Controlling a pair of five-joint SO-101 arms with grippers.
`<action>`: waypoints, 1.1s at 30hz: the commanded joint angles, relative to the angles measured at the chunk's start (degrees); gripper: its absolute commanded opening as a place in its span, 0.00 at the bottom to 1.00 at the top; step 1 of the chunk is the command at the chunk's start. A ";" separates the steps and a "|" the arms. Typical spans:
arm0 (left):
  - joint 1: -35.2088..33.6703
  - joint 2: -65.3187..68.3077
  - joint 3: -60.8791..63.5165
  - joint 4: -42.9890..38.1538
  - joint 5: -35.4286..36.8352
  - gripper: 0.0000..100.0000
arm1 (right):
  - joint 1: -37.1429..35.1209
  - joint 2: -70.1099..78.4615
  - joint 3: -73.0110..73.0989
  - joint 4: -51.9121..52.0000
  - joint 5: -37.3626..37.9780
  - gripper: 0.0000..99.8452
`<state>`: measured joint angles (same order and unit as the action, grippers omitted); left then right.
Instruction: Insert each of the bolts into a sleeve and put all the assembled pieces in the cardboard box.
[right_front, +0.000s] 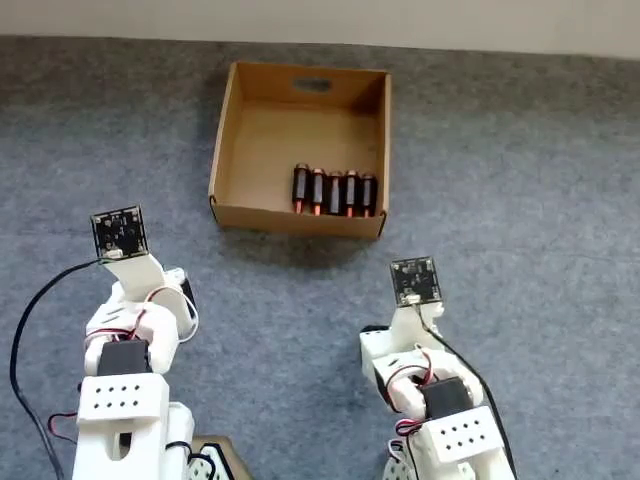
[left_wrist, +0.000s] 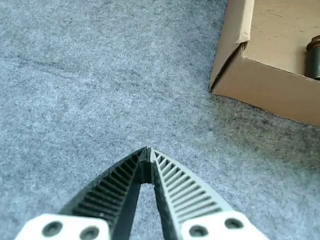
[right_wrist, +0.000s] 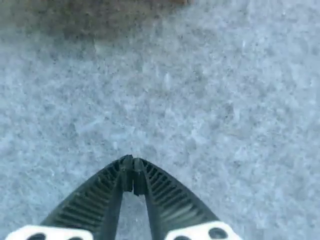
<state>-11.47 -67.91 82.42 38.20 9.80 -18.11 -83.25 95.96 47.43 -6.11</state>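
The cardboard box (right_front: 230, 120) sits on the grey carpet at the back middle. Inside it, along the near wall, several black sleeves with copper-coloured bolts (right_front: 335, 191) lie side by side. One box corner (left_wrist: 235, 55) and the end of one sleeve (left_wrist: 314, 56) appear in the left wrist view. My left gripper (left_wrist: 148, 151) is shut with nothing in it, low over bare carpet short of that corner. My right gripper (right_wrist: 133, 160) is also shut and empty over bare carpet. In the high view both arms (right_front: 135, 330) (right_front: 420, 360) are folded back near the front edge.
Grey carpet (right_front: 520, 180) covers the table around the box. A dark cable (right_front: 25, 330) loops beside the left arm's base.
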 joint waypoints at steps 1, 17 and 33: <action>0.48 -0.48 -0.13 -1.05 -0.53 0.01 | 0.75 -0.40 5.76 -1.63 0.53 0.01; 0.48 -0.48 -0.04 -1.05 -0.53 0.01 | 0.66 -0.40 5.85 -1.63 0.53 0.01; 0.48 -0.48 -0.04 -1.05 -0.53 0.01 | 0.66 -6.37 8.31 -1.36 0.53 0.01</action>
<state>-11.47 -67.91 82.68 38.20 9.80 -17.93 -87.21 96.04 46.73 -6.11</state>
